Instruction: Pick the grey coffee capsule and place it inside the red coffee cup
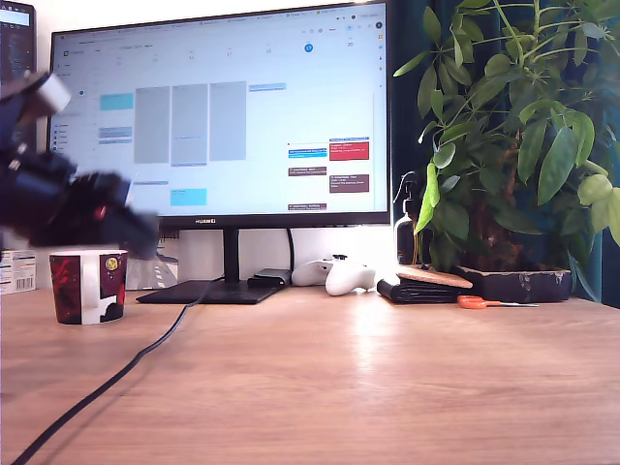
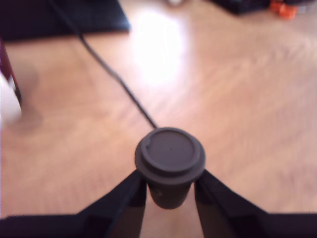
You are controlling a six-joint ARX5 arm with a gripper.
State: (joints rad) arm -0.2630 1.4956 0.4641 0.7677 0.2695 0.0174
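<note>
Exterior view: the pincer (image 1: 131, 228) is a dark blur at the view's left, hanging above the cup (image 1: 88, 285), which stands upright on the counter (image 1: 368, 378). The pincer's tip sits at about one o'clock from the cup's rim, close over it but apart. The capsule is not distinguishable in the blur here.

Wrist view: the pincer (image 2: 170, 191) is pinching the capsule (image 2: 170, 161) by its tapered body, just under the wide flat rim, which faces the camera; its long axis runs across the pincer's reach. A sliver of the cup (image 2: 9, 96) shows at about ten o'clock from the capsule, still off to one side. By my reading, the coming move must bring the capsule over the cup's mouth before letting go.
</note>
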